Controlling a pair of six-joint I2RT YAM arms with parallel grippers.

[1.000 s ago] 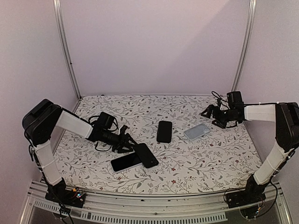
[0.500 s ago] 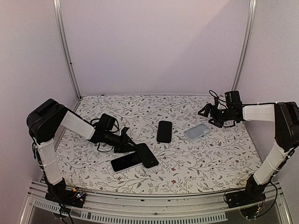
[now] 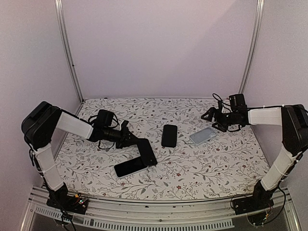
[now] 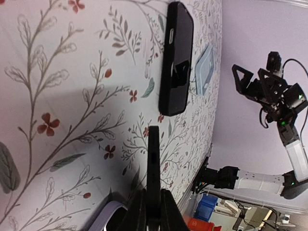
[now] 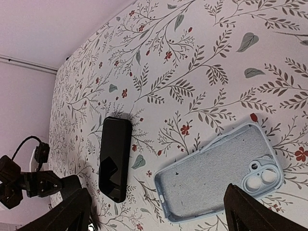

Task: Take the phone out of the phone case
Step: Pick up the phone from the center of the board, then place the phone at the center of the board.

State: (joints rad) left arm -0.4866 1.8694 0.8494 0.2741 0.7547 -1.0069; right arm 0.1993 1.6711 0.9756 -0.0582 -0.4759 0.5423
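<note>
Phone (image 3: 127, 168) lay flat, screen up, on the floral table (image 3: 216, 163), left of the dark handset (image 3: 169, 135) at mid-table and nearer the arm bases. Black case (image 3: 147, 151) stood tilted between the two, low end at the phone's right end; contact unclear. Left gripper (image 3: 131, 140), left of the handset, was clamped on the case's upper edge. Pale blue case (image 3: 202, 135) lay inside up, just right of the handset. Right gripper (image 3: 211, 119) hovered farther right, fingers spread wide, holding nothing.
</note>
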